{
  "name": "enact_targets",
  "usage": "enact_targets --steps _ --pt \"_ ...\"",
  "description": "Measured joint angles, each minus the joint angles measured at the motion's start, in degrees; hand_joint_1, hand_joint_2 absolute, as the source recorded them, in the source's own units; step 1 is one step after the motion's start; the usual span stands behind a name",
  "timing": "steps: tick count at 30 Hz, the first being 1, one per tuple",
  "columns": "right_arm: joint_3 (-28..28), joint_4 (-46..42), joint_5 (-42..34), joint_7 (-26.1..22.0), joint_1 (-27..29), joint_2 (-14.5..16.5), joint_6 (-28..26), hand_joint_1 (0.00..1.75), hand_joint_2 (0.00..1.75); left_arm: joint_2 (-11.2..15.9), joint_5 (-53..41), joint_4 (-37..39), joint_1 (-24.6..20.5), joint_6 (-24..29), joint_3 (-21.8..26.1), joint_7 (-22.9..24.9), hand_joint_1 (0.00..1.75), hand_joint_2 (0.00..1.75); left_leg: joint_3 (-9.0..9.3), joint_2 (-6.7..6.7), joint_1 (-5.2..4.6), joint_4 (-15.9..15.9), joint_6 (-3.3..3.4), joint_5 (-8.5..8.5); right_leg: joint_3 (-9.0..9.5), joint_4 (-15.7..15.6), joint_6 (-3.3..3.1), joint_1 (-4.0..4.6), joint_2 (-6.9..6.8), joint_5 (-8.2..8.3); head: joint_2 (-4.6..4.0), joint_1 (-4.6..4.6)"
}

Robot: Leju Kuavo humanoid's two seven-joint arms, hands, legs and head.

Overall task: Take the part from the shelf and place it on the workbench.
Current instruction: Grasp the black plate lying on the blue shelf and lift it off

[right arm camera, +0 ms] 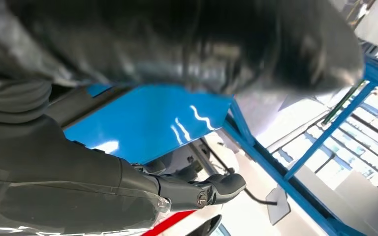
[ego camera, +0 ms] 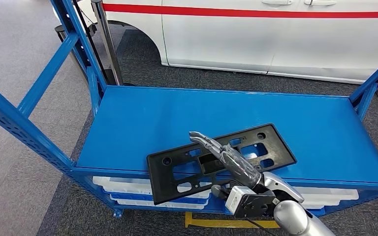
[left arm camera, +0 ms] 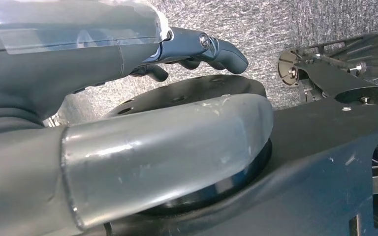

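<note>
The part [ego camera: 177,169] is a flat black plastic plate with cut-outs. It lies on the blue shelf [ego camera: 177,113], with its front side overhanging the shelf's front edge. My right hand [ego camera: 226,157] reaches in from the lower right. Its fingers [ego camera: 206,142] stretch out straight over the top of the part, and the thumb sits low by the overhanging edge. In the right wrist view the hand [right arm camera: 78,189] has a wide gap between thumb and fingers [right arm camera: 216,187], with the shelf top [right arm camera: 152,123] showing through it. My left hand [left arm camera: 103,64] hangs low, fingers [left arm camera: 211,49] loosely bent, holding nothing.
The shelf is a blue steel rack with slanted uprights at left [ego camera: 39,88] and right [ego camera: 374,81]. White and blue trays [ego camera: 142,191] sit on the level below. A white car with a red stripe [ego camera: 275,34] stands behind the rack on grey carpet.
</note>
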Motion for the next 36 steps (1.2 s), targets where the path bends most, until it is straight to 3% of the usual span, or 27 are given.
enact_targets --steps 2,6,15,26,36 --pt "-0.02 0.0 0.53 -0.05 0.21 -0.14 -0.26 0.0 0.0 0.0 0.04 0.0 0.0 0.0 -0.03 -0.02 0.0 0.0 0.0 0.0 0.0 0.0 0.0 0.0 0.0 0.0 0.0 0.0 0.0 0.0 0.0 0.0" --pt "-0.04 0.0 1.53 0.08 0.47 -0.32 -0.7 0.0 1.75 -0.01 0.09 0.0 0.0 0.0 -0.04 -0.03 0.0 0.0 0.01 0.0 0.0 0.0 0.0 0.0 0.01 0.0 0.0 0.0 0.0 0.0 0.0 0.0" --pt "0.15 1.05 11.33 2.51 0.97 -2.66 -2.63 0.0 1.75 -0.12 0.66 0.0 -0.02 0.0 -0.11 0.0 0.0 0.0 0.02 -0.01 0.0 0.0 0.0 0.0 0.02 0.0 0.0 0.0 -0.01 0.0 0.0 0.0" --pt "0.22 2.05 13.4 2.5 1.55 -5.88 -2.72 0.0 1.75 -0.24 1.08 0.0 -0.04 0.02 -0.31 0.04 0.0 0.0 0.02 -0.01 0.0 0.0 0.0 0.0 0.03 0.0 0.0 0.0 -0.01 0.0 0.0 0.0" --pt "1.01 2.05 13.24 1.37 1.14 -10.16 0.65 0.0 1.75 -0.28 1.72 0.0 -0.06 0.02 -1.16 -0.07 0.0 0.0 0.02 -0.02 -0.01 0.0 0.0 0.0 0.05 0.0 0.0 0.0 -0.01 0.0 0.0 0.0"
